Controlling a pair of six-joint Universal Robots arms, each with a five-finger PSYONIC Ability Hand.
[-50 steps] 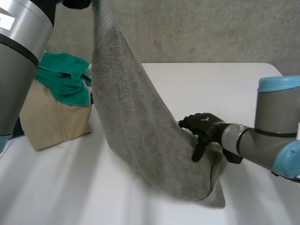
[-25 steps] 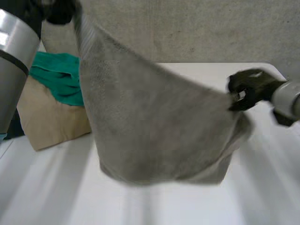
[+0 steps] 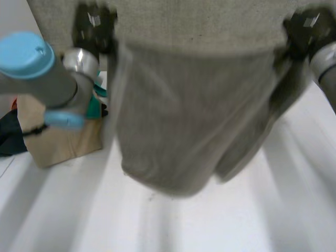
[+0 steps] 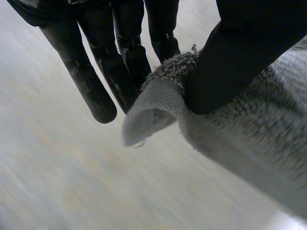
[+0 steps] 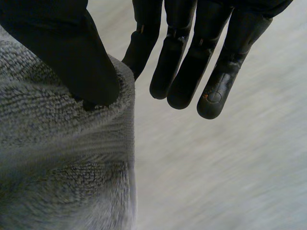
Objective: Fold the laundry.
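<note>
At about 9 o'clock in the head view, on the white table [image 3: 236, 220], sits a tan shape [image 3: 63, 144] that may be a bag or a folded cloth; which one cannot be told. A green cloth [image 3: 95, 106] lies at its top, partly hidden by the left arm [image 3: 44, 79], and something dark [image 3: 8, 137] lies just beside it at the far edge. The grey towel [image 3: 194, 121] hangs over the middle of the table as a wide sheet, stretched between the two hands. The left hand [image 3: 94, 26] holds its upper corner at 11 o'clock and the right hand [image 3: 303, 29] holds the other upper corner at 2 o'clock. Its lower end sags toward 6 o'clock, and whether it touches the table cannot be told. In the left wrist view the left hand [image 4: 240, 52] pinches a bunched corner of the towel [image 4: 249, 143] between its thumb and straight fingers [image 4: 100, 91]. In the right wrist view the right hand [image 5: 72, 52] presses its thumb onto the towel [image 5: 62, 167] at the corner, against the nearest of its fingers [image 5: 187, 67]. A second ago the right hand gripped the towel's low end down near the table at 4 o'clock, and the cloth ran as a steep diagonal. Half a second ago that hand was at 3 o'clock; now both hands are about level and the towel is spread between them.
</note>
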